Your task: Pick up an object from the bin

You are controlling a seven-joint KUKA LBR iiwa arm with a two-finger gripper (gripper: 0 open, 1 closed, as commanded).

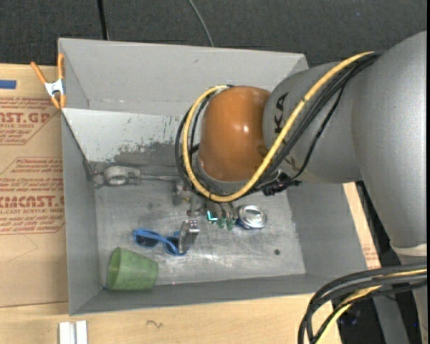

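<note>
One pincer [188, 233] in play, low over the middle of the bin floor, hanging beneath the arm's orange cover [229, 138]. Spread or pressed together? Cannot tell from this angle; its tip is small and dark against the metal. Right at that tip lies the right end of a blue looped thing [152, 239], thin and bent, stretching away to the left across the floor toward the left wall. Whether the two touch, I cannot say. Just to the right of the pincer sits a small shiny silver round thing [251, 217]. Further out, a green cup [131, 269] lies on its side in the near left corner, and a grey metal piece [118, 175] rests by the left of the far wall of the bin [129, 77].
</note>
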